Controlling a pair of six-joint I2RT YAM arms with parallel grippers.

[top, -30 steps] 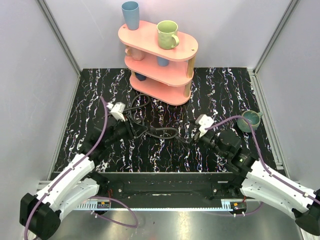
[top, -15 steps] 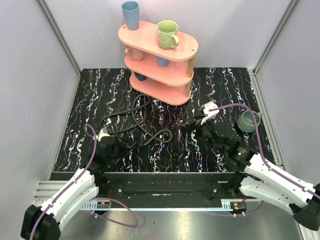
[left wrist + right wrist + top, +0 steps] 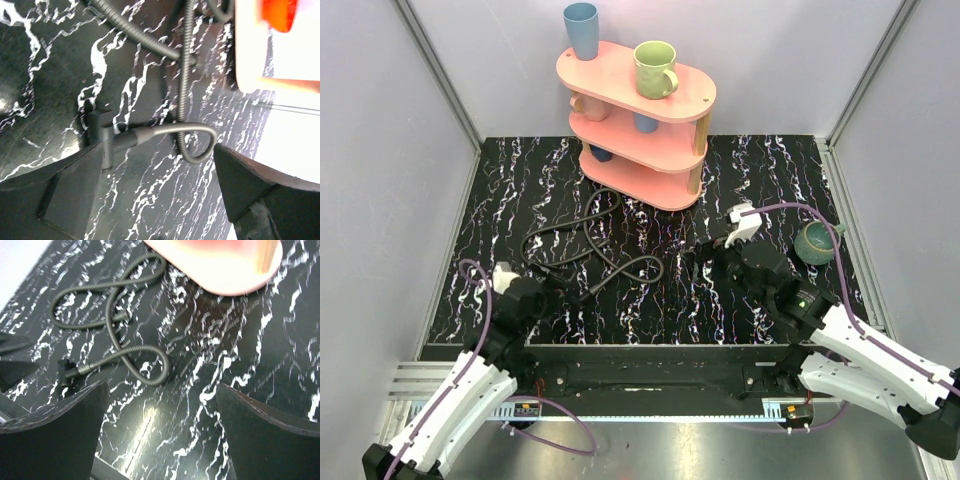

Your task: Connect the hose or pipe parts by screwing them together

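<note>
Black hose loops mid-tabletop, left of centre, seen from above; the left wrist view shows the left gripper jaws spread near its end fitting, the right wrist view the right gripper likewise spread and empty, so probably grip both ends squarely, threads aligned.

Bright, even overhead light fills the enclosure; glare pools on the glossy tabletop, and the pink shelf blurs, washed out, in close views.

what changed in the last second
The left gripper let go of the hose and pulled back toward its base; the hose settled into loose loops on the table. The right gripper, open, shifted a little. Shelf and cups unchanged.
</note>
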